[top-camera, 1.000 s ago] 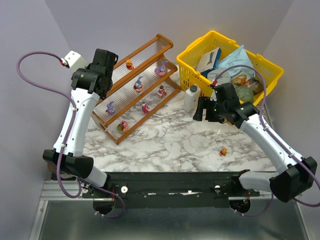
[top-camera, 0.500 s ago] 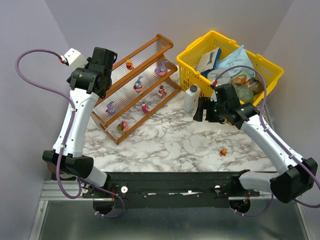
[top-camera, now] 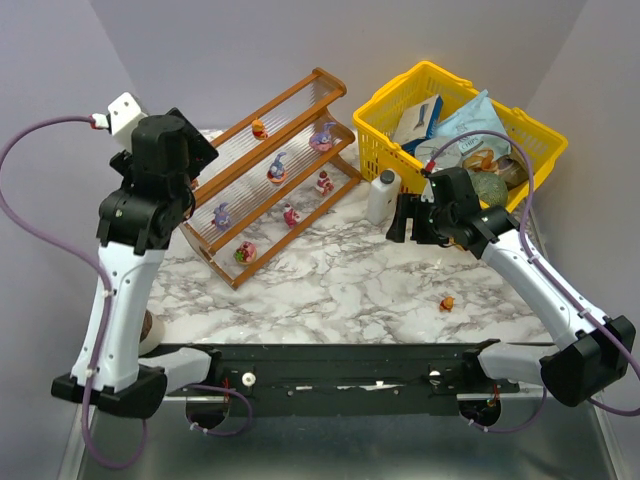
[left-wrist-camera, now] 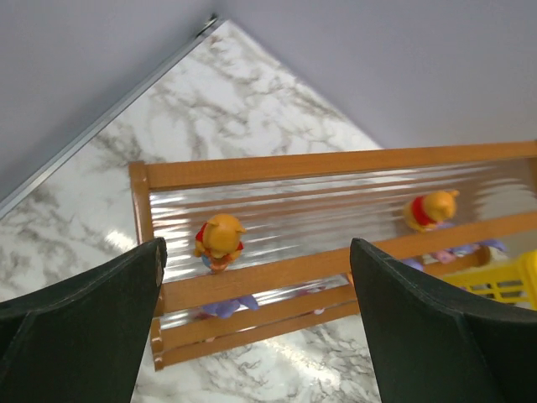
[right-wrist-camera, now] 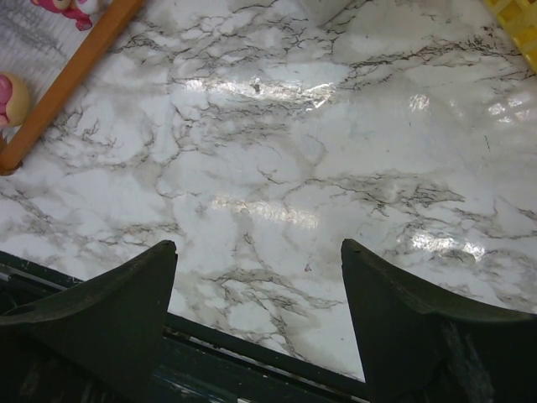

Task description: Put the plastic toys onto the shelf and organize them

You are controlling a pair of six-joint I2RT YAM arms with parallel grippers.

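The shelf (top-camera: 300, 150) slants across the back left, with several plastic toys on its tiers, among them an orange one (top-camera: 259, 128) and a purple one (top-camera: 323, 135). A small orange toy (top-camera: 447, 302) lies loose on the marble at the right. My left gripper (left-wrist-camera: 256, 243) hangs open above the shelf's left end and holds nothing. Below it an orange bear toy (left-wrist-camera: 220, 239) stands on the top tier, with a second (left-wrist-camera: 428, 210) further right. My right gripper (top-camera: 400, 218) is open and empty over bare marble, and the right wrist view shows the gripper (right-wrist-camera: 258, 245) the same way.
A yellow basket (top-camera: 385, 110) of packaged goods stands at the back right, with a small white bottle (top-camera: 381, 197) in front of it. The shelf's lower end (right-wrist-camera: 75, 71) with pink toys (right-wrist-camera: 10, 99) shows at the left of the right wrist view.
My left gripper has opened, and its arm has risen above the shelf's upper left end. The right arm has not moved.
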